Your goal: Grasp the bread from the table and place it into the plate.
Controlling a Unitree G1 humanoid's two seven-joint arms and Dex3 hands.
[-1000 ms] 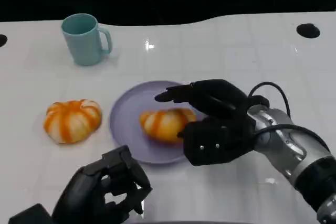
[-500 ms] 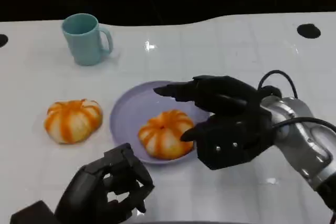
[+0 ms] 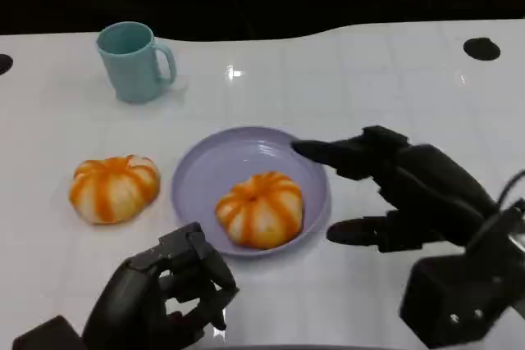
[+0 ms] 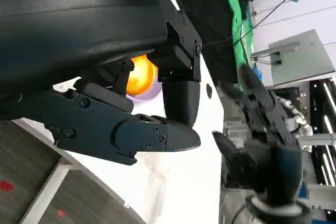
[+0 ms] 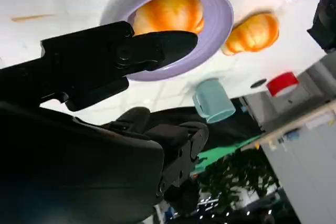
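An orange-and-white striped bread [image 3: 260, 209] lies inside the lavender plate [image 3: 209, 163], toward its front edge; the right wrist view shows this bread [image 5: 169, 12] in the plate [image 5: 220, 22] too. My right hand [image 3: 406, 194] hovers just right of the plate, its fingers spread and holding nothing. A second striped bread [image 3: 113, 188] sits on the table left of the plate. My left hand [image 3: 164, 297] rests low at the front left with its fingers curled in on nothing. In the left wrist view the bread [image 4: 140, 75] peeks out past my left hand [image 4: 131, 108].
A teal mug [image 3: 133, 61] stands at the back left of the white table [image 3: 328, 79]. A small black disc [image 3: 481, 47] lies at the back right. The table's far edge meets a dark background.
My right hand let go of the bread in the plate and drew back to the right and toward me, fingers spreading. The bread settled upright on the plate. My left hand stayed put.
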